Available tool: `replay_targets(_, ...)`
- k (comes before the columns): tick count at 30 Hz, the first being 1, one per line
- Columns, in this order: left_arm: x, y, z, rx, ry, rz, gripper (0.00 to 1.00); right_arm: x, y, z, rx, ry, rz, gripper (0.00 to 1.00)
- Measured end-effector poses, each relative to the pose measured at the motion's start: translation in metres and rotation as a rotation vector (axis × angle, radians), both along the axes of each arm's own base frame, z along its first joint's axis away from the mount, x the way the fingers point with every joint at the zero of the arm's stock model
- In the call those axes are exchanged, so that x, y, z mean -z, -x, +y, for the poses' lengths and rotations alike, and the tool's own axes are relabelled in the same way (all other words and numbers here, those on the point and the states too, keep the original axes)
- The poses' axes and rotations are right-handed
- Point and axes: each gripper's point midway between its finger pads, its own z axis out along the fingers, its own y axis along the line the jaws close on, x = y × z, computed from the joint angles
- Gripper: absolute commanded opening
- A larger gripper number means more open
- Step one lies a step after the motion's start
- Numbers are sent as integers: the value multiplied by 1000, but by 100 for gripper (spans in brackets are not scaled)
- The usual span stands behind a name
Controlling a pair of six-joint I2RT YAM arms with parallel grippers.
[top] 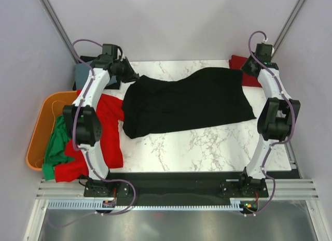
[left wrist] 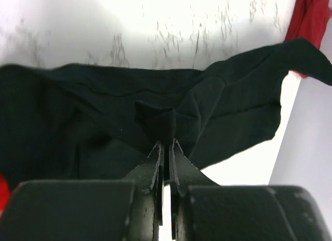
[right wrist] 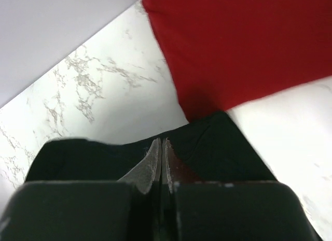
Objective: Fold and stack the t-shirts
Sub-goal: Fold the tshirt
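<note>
Both pincers clamped on the black t-shirt (top: 187,101), which is held spread over the marble worktop (top: 207,142).

Left pincer (left wrist: 166,143): jaws drawn together with only a sliver between them, a bunched fold of the black t-shirt's left far edge nipped at the tips. Right pincer (right wrist: 162,143): jaws pressed together on the shirt's right far corner, black cloth nipped at the fingertips. A red t-shirt (right wrist: 249,44) lies just beyond that corner, below the raised black cloth. Left of the black t-shirt, a second red shirt (top: 111,127) and a green shirt (top: 54,147) spill from an orange tub (top: 44,111). A grey-blue shirt (top: 85,72) lies beyond its left far edge.
</note>
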Motion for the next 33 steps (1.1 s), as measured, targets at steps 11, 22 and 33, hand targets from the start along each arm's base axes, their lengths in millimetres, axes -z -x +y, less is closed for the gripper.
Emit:
replay_targets(11, 23, 144, -16, 26, -25, 108, 25, 38, 97, -22, 90, -37, 99, 21)
replay_targets(22, 39, 214, 2, -8, -53, 135, 56, 41, 133, -18, 113, -70, 134, 78)
replay_targets(33, 85, 179, -36, 61, -113, 246, 51, 62, 89, 105, -238, -143, 149, 76)
